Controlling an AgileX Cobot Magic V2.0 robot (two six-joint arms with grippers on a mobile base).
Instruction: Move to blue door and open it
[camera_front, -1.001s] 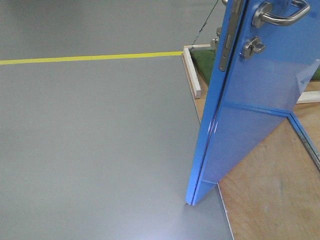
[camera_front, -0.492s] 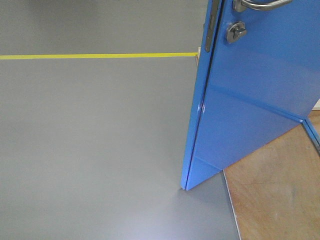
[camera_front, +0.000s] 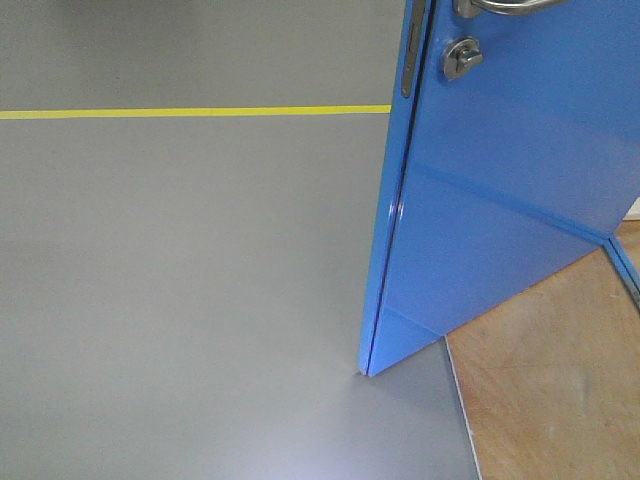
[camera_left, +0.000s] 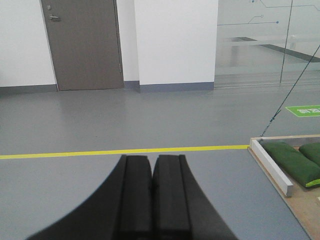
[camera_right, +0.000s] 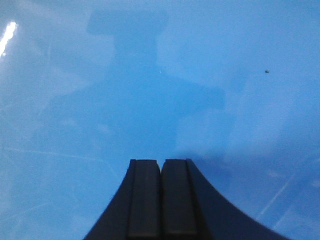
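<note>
Standing ajar over grey floor (camera_front: 180, 280) crossed by yellow line (camera_front: 190, 112): blue door (camera_front: 500, 200).

**A:** Where does the door (camera_front: 500, 200) stand?

**B:** On the right of the front view. Its free edge is toward the middle and its bottom corner is over the floor (camera_front: 180, 300). The lock (camera_front: 462, 58) sits below the handle (camera_front: 500, 6), both near that edge.

**A:** And to its left?

**B:** Floor, with a floor line (camera_front: 190, 112) running across farther back and meeting the door's edge. A board (camera_front: 560, 390) lies at the door's foot, on the right.

**A:** The arms?

**B:** The right end effector (camera_right: 161, 200) faces the door panel. Ahead of the left end effector (camera_left: 152, 195) lies the line, with a far door (camera_left: 82, 45) beyond it at back left. Bags (camera_left: 290, 162) lie to the right, just beside a rail (camera_left: 272, 167).
</note>
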